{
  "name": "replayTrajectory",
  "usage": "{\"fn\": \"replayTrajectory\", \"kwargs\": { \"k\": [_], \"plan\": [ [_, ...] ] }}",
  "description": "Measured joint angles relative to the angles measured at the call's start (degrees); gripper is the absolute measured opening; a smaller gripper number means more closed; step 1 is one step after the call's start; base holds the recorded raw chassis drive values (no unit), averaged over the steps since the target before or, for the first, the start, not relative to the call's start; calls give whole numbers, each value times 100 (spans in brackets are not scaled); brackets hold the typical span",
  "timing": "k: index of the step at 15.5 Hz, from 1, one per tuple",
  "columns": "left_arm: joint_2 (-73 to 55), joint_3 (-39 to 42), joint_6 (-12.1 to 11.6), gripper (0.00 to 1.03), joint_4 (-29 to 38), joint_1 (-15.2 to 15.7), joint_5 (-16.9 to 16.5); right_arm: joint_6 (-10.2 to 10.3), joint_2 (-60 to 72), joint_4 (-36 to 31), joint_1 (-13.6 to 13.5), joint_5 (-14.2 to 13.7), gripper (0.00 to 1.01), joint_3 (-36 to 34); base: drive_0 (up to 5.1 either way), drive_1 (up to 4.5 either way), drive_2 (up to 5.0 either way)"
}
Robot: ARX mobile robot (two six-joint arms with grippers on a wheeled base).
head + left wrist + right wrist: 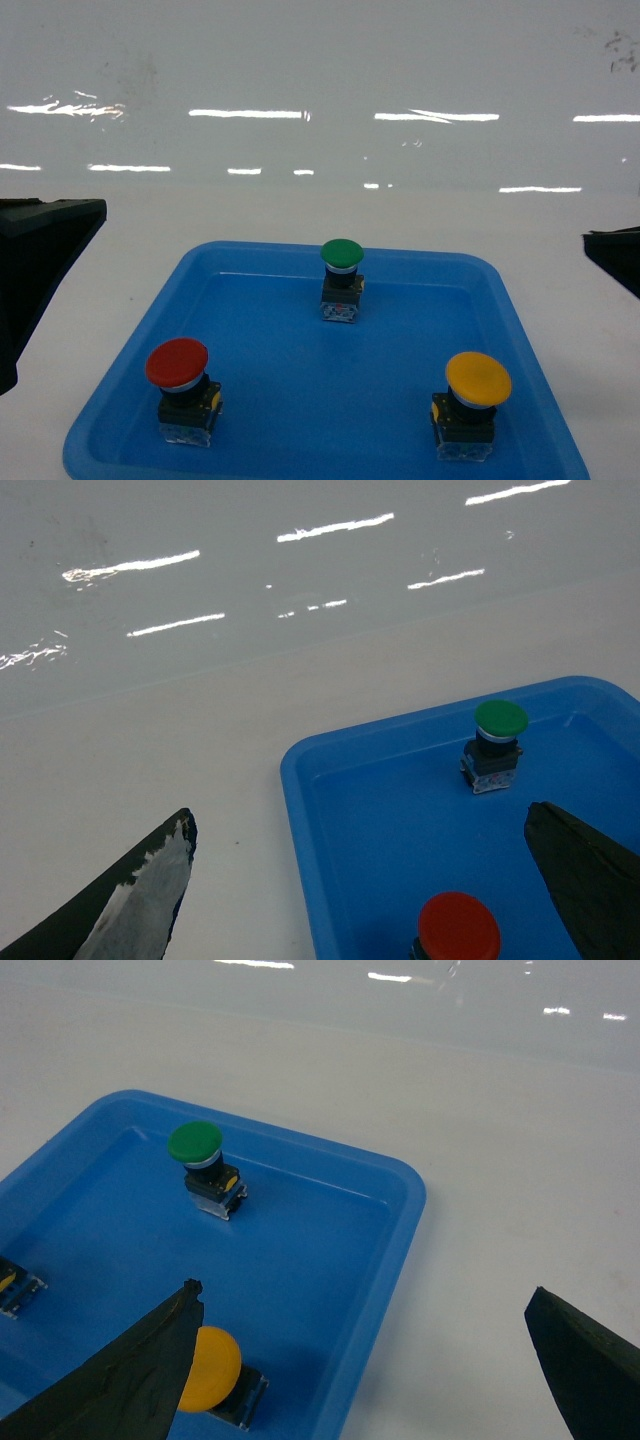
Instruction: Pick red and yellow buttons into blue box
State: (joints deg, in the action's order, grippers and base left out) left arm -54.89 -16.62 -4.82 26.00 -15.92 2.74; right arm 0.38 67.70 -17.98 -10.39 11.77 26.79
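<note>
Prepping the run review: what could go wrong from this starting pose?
1. The green button shares the shallow blue tray with the red button and yellow button; a wrong pick is possible.
2. The caps are wider than the bodies, so the open left claw or right claw might slip or topple one.
3. The blue box isn't in view.

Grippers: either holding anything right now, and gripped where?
Nothing held. Left gripper and right gripper are both open and empty; red button and yellow button sit untouched.

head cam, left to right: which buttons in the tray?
red button → green button → yellow button, all upright in the shallow blue tray.
</note>
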Motion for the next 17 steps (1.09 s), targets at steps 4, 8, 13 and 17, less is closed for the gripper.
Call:
{"fn": "replayTrajectory", "kwargs": {
  "k": [4, 8, 13, 17],
  "plan": [
    [0, 0, -11, 98, 0, 0, 2, 188, 872, -304, -887, -509, 98, 391, 0, 0, 0],
    [0, 0, -13, 98, 0, 0, 0, 321, 1641, -400, -1410, -708, 98, 723, 0, 0, 0],
    [0, 0, -13, 98, -2, 0, 0, 109, 2468, -527, -1504, -809, 98, 903, 0, 0, 0],
    [0, 0, -13, 98, -2, 0, 2, -7, 3049, -772, -1464, -750, 98, 776, 0, 0, 0]
  ]
}}
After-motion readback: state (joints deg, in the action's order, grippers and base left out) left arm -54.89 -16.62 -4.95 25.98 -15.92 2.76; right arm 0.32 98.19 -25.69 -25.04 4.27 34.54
